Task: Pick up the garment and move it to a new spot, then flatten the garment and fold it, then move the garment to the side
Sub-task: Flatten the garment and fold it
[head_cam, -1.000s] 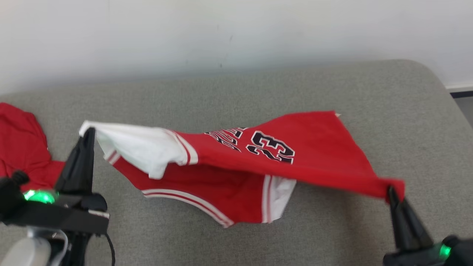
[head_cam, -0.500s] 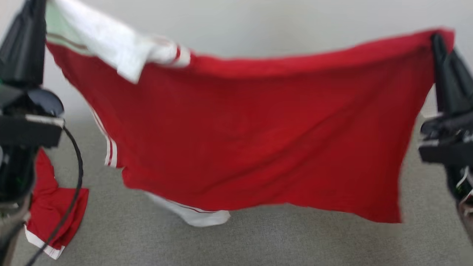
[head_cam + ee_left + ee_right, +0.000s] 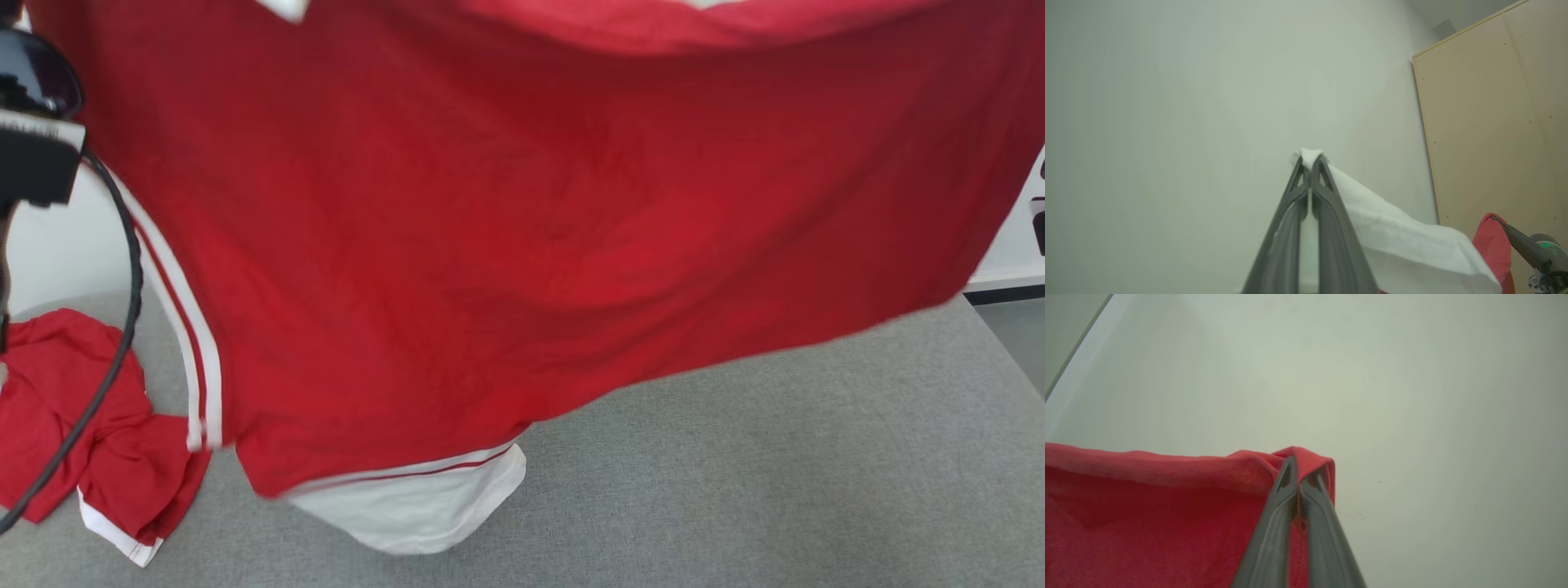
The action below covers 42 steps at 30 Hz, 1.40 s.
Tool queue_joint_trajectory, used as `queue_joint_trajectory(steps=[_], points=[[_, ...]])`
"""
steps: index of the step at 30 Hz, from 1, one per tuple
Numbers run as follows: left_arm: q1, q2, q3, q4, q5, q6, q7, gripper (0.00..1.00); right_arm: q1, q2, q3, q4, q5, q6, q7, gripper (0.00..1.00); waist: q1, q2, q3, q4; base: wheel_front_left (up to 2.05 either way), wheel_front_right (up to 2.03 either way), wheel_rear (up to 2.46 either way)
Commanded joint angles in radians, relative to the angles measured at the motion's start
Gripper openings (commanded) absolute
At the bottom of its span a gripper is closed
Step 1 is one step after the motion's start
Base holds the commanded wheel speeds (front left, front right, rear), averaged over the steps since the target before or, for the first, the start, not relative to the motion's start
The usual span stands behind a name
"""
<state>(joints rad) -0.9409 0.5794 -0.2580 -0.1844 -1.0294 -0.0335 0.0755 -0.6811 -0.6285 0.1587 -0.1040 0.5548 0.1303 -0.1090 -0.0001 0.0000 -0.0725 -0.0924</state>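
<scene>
Above the grey cushion [image 3: 775, 457], I'm holding the red jersey [image 3: 522, 245] spread in the air between both arms, its white lower part hanging close to the surface, contact unclear. Left gripper [image 3: 1311, 163] is pinching fully shut on a white corner, and right gripper [image 3: 1298, 473] is clamping shut on a red corner. I'm reading this as the move-to-new-spot step; next I'm planning an even lowering onto open cushion, apart from the other red garment [image 3: 73, 408], top edge taut so it lands flat.

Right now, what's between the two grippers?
The red garment, hanging spread in the head view; left gripper pinches its white corner, right gripper its red corner.
</scene>
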Motion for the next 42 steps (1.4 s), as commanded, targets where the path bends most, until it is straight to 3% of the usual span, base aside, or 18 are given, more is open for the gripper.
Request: queue_joint_trajectory(steps=[1,4,11,17,20,27,33,39,42], points=[[-0.019,0.009,-0.007,0.017,0.025,0.023,0.022,0.0,-0.001,-0.008,-0.005,-0.012,0.006,0.001,0.02,0.0,0.0001,0.0,0.004,0.004,0.0,0.0,0.0],[-0.032,0.013,-0.038,0.052,0.029,0.055,0.078,0.0,0.001,0.002,-0.018,0.0,0.01,0.001,0.052,0.0,0.0001,0.0,0.019,0.006,0.0,0.0,0.0],[-0.122,-0.021,-0.144,0.21,0.048,0.012,0.172,0.0,-0.084,0.034,0.054,0.155,0.007,0.001,0.132,0.0,0.0001,0.0,0.083,0.021,0.0,0.0,0.0],[-0.348,-0.094,-0.21,0.489,0.119,-0.031,0.188,0.0,-0.339,0.134,0.12,0.43,-0.023,0.001,0.174,0.0,0.0001,0.0,0.289,0.03,0.0,0.0,0.0],[-0.479,-0.149,-0.226,0.657,0.19,-0.035,0.1,0.0,-0.492,0.191,0.134,0.598,-0.071,0.001,0.129,0.0,0.0001,0.0,0.391,0.034,0.0,0.0,0.0],[-0.83,-0.234,-0.243,0.938,0.394,-0.024,-0.275,0.0,-0.84,0.29,0.102,0.886,-0.199,0.001,-0.1,0.0,0.0001,0.0,0.636,0.025,0.0,0.0,0.0],[-0.947,-0.279,-0.185,0.951,0.422,-0.08,-0.341,0.0,-0.999,0.328,0.061,1.013,-0.254,0.001,-0.153,0.0,0.0001,0.0,0.828,0.044,0.0,0.0,0.0],[-0.783,-0.304,-0.176,0.851,0.403,-0.1,-0.34,0.0,-0.944,0.324,0.031,1.06,-0.273,0.001,-0.156,0.0,0.0001,0.0,0.907,0.074,0.0,0.0,0.0],[-0.658,-0.268,-0.214,0.773,0.346,-0.096,-0.34,0.0,-0.887,0.327,0.022,1.067,-0.259,0.001,-0.157,0.0,0.0001,0.0,0.904,0.085,0.0,0.0,0.0]])
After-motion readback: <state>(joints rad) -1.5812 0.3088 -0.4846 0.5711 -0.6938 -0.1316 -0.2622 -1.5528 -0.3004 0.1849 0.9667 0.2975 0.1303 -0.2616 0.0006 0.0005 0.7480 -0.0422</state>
